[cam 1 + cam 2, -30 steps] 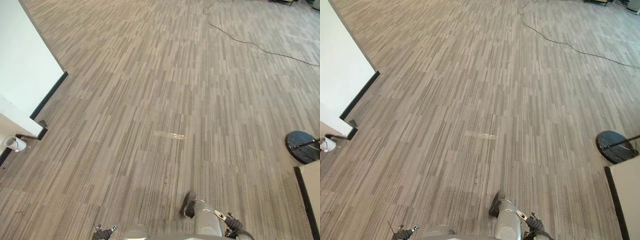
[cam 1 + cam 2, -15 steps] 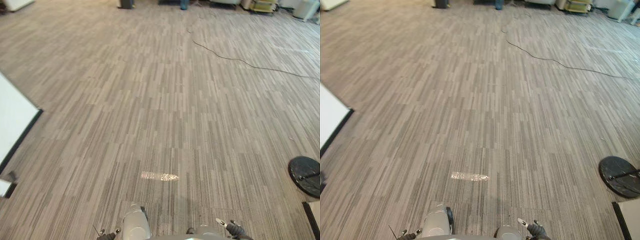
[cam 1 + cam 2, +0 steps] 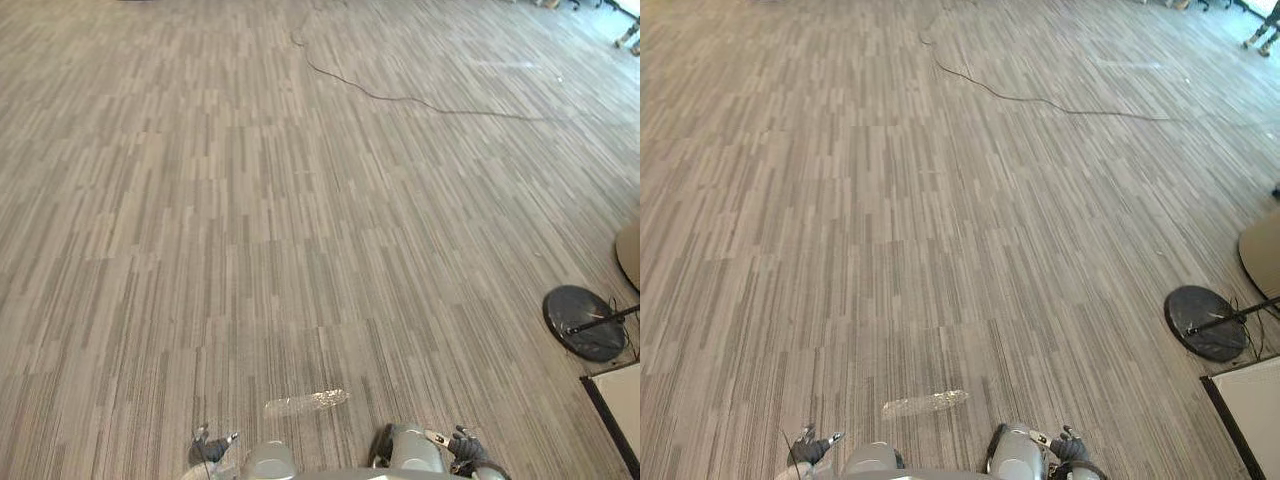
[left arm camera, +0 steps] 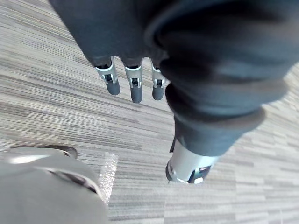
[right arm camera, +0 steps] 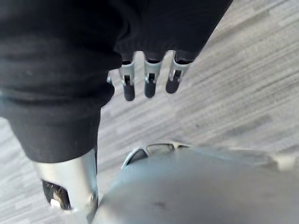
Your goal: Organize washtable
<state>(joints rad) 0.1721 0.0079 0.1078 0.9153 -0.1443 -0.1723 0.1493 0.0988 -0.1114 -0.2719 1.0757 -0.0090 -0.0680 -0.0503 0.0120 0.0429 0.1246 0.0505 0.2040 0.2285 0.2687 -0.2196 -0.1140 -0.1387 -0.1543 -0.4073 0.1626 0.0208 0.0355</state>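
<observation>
My left hand (image 4: 135, 86) hangs at my side over grey striped carpet (image 3: 300, 220), its fingers straight and relaxed with nothing in them. My right hand (image 5: 149, 80) hangs the same way on the other side, fingers straight and holding nothing. In the left eye view the left hand (image 3: 208, 449) and the right hand (image 3: 466, 446) sit low at the bottom edge.
A black round stand base (image 3: 585, 322) lies on the floor at the right. Beside it are a pale dark-edged panel corner (image 3: 620, 395) and a tan curved tabletop edge (image 3: 631, 252). A thin cable (image 3: 400, 98) runs across the far floor. A shiny tape strip (image 3: 305, 403) lies just ahead.
The camera has swung: the white wall at the left has left the picture and more open floor shows. Both hands still hang low with nothing in them.
</observation>
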